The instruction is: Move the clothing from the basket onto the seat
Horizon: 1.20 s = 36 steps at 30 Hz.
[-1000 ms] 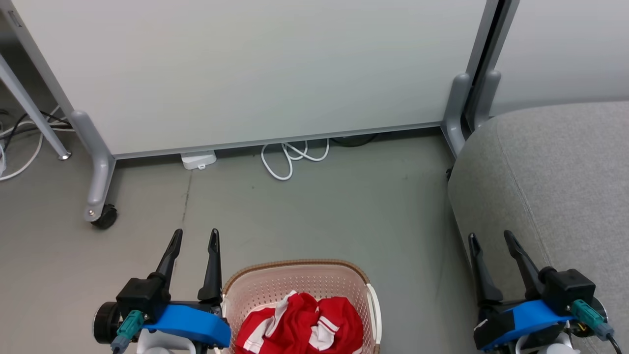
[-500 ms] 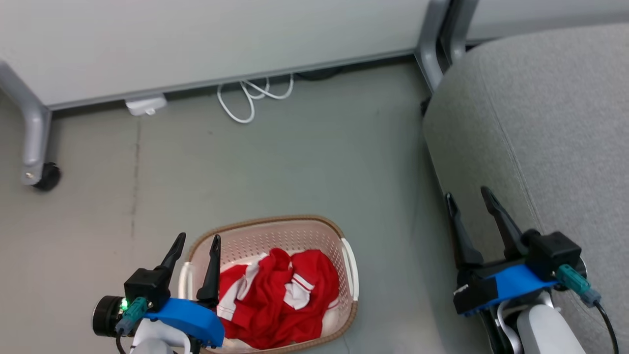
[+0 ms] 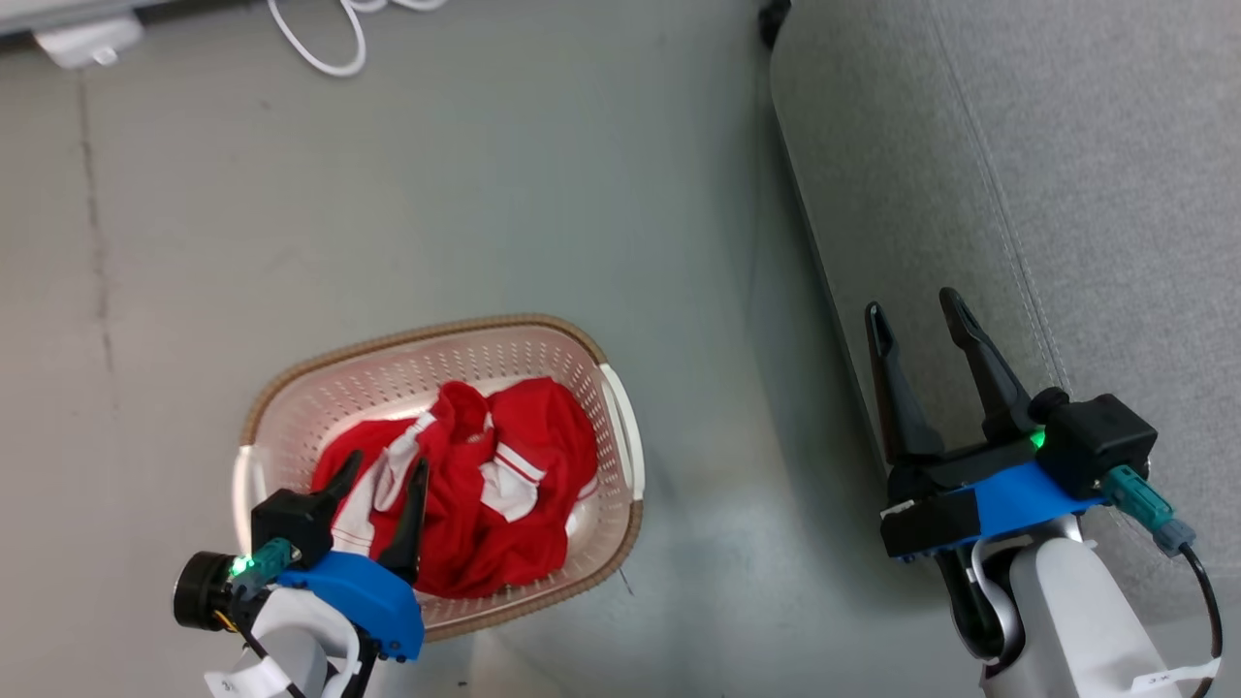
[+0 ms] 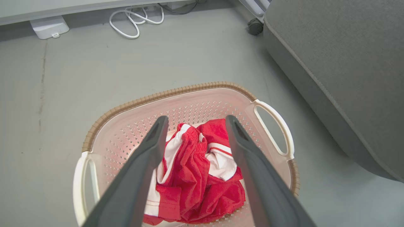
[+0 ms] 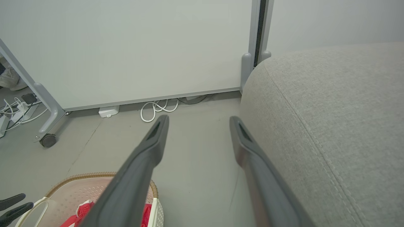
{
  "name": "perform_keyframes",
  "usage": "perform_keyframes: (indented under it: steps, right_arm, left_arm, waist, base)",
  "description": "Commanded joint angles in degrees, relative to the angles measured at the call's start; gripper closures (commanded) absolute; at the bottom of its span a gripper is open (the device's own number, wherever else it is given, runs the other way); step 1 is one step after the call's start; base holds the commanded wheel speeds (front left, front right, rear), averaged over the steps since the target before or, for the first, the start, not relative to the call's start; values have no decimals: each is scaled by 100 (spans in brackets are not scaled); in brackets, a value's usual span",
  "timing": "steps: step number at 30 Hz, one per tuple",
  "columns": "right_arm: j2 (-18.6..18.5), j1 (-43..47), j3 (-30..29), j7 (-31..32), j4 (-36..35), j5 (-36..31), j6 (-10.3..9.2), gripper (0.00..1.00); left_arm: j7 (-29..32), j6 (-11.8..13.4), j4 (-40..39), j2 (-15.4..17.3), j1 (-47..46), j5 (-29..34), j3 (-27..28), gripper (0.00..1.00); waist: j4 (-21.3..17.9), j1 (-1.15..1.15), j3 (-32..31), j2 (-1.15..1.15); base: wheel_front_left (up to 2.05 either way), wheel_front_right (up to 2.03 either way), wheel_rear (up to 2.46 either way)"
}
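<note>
The clothing [image 3: 504,485], red with white stripes, lies crumpled in the cream perforated basket [image 3: 543,339] on the floor. In the left wrist view the clothing [image 4: 195,176] lies between and below my fingers, inside the basket [image 4: 202,88]. My left gripper [image 3: 386,468] hangs open over the basket's near left part, above the fabric and holding nothing. My right gripper [image 3: 911,308] stands open and empty over the left edge of the grey seat [image 3: 1066,174]. The right wrist view shows the seat [image 5: 341,119] at right and the basket [image 5: 75,179] at lower left.
A white cable [image 3: 320,39] and a white power block [image 3: 87,39] lie on the grey floor at the top left. In the right wrist view a white panel on a wheeled grey frame [image 5: 50,126] stands behind, with more cables [image 5: 12,107] at far left.
The head camera has tilted down, so basket and seat sit higher and fuller in view. My left gripper has come from beside the basket's left rim to over the clothing. Both grippers stay open.
</note>
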Motion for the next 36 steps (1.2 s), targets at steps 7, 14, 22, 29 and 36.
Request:
perform_keyframes:
  steps: [7,14,22,29,36]
  right_arm:
    - [-12,-317,123,-66,-51,177,1,0]
    - [-12,-510,259,-69,-293,310,1,0]
    - [-11,-617,312,-70,-582,424,1,0]
    - [-12,-661,403,-71,-626,586,1,0]
    - [-11,-664,406,-71,-598,638,1,0]
  left_arm:
    - [9,-7,490,212,-505,-308,-415,0]
    - [274,-8,887,417,-959,-751,-702,0]
    - [358,150,1379,637,-1495,-850,-618,0]
    - [409,401,1695,681,-1846,-882,-538,0]
    - [359,493,1924,605,-1983,-937,-518,0]
  waist:
    - [-434,-1,774,0]
    - [-600,-1,1228,0]
    - [-787,-1,1737,0]
    - [-910,-1,1995,0]
    - [-952,-1,2006,0]
  base:
    - [0,0,0]
    - [0,0,0]
    - [0,0,0]
    - [0,0,0]
    - [0,0,0]
